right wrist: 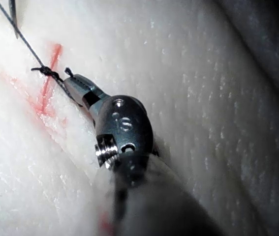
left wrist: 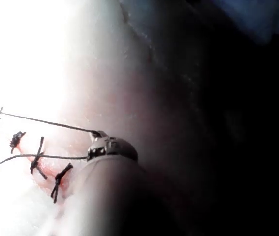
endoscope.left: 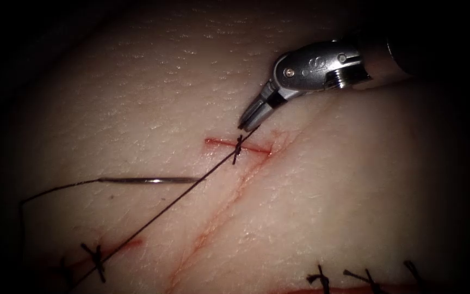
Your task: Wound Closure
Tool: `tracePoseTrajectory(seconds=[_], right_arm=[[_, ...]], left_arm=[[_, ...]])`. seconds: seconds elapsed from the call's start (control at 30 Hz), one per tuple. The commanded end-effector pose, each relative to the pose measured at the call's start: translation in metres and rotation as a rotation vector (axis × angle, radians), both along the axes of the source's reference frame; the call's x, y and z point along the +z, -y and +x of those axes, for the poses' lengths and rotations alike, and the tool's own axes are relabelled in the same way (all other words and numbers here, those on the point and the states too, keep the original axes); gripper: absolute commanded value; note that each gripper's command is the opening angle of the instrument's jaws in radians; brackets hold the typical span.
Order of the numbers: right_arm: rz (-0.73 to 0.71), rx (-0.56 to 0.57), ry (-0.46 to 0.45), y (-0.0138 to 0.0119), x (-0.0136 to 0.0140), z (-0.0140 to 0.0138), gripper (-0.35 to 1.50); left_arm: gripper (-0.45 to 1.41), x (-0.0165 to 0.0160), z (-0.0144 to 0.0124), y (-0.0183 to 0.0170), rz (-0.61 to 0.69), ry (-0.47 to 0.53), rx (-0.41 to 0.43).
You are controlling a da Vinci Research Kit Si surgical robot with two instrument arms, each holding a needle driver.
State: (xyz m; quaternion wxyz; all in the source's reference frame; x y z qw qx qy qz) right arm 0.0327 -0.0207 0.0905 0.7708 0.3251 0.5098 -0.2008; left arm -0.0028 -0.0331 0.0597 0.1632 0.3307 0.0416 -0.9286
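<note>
My right tool (endoscope.left: 249,123) comes in from the upper right, its jaws shut on the thread just above a knot (endoscope.left: 238,145) that sits on a short red cut (endoscope.left: 257,148). From there the thread (endoscope.left: 159,215) runs taut down and to the left. The curved needle (endoscope.left: 148,180) lies free on the tissue (endoscope.left: 153,87) left of the cut, held by neither tool and not in the tissue; its tail thread (endoscope.left: 50,189) trails left. In the right wrist view the jaws (right wrist: 74,81) grip thread beside the knot (right wrist: 46,71). In the left wrist view my left tool (left wrist: 99,133) holds the taut thread (left wrist: 41,121).
Finished stitches with cut ends sit at the lower left (endoscope.left: 97,260) and along the lower right edge (endoscope.left: 320,280). A long pale red line (endoscope.left: 218,218) runs diagonally across the tissue. Several knotted stitches (left wrist: 37,161) over red fluid lie near the left tool.
</note>
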Motion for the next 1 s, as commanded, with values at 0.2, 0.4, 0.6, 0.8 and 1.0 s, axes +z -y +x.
tracePoseTrajectory(seconds=[0.2,0.4,0.6,0.8,1.0], right_arm=[[-0.018,0.013,0.018,-0.0006,0.0009,0.0005,-0.35],[-0.053,0.016,0.058,-0.0016,0.0017,-0.0002,-0.35],[-0.063,0.023,0.082,-0.0020,0.0028,-0.0009,-0.35],[-0.064,0.024,0.096,-0.0016,0.0036,-0.0012,-0.35],[-0.063,0.025,0.099,-0.0015,0.0036,-0.0015,-0.35]], left_arm=[[-0.45,0.0013,-0.0004,0.0021,0.017,0.001,-0.004],[-0.45,0.0026,-0.0005,0.0038,0.031,-0.013,0.004],[-0.45,0.0038,-0.0002,0.0056,0.052,-0.011,0.008],[-0.45,0.0040,0.0004,0.0057,0.064,-0.006,0.005],[-0.45,0.0044,0.0016,0.0057,0.080,-0.007,-0.007]])
